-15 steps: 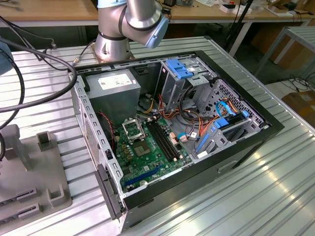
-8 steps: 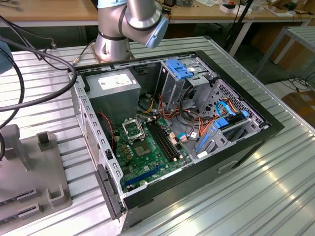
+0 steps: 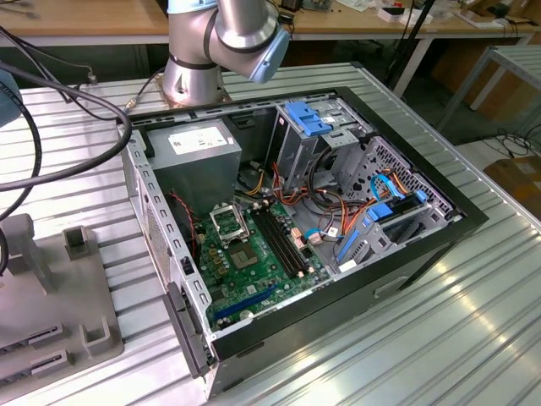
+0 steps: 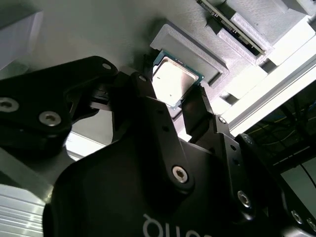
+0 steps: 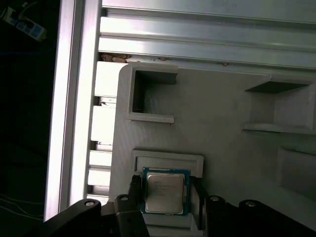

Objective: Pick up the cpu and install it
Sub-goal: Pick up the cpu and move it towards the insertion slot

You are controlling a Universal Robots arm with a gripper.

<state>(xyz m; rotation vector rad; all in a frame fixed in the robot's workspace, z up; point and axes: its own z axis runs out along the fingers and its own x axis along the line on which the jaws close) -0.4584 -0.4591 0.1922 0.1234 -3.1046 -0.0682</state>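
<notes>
Table: ribbed metal table (image 3: 473,279) carries everything.
Computer case: the case (image 3: 423,245) lies open-side up at the table's middle, so the motherboard (image 3: 270,262) can be reached from above.
Fixture: the grey moulded plate (image 3: 51,313) sits at the table's edge on the exterior view's left. Its raised pockets appear meant to keep parts in known positions.
Gripper: the gripper (image 4: 170,101) is over the fixture, set narrow. In both wrist views it looks closed against two opposite edges of the cpu.
Socket: the black square socket (image 3: 228,222) appears uncovered and unfilled.
Cpu: the cpu (image 5: 165,192) is flat, silvery face up, at its pocket (image 5: 168,160) between the fingers. It is well apart from the socket and not yet installed.
</notes>
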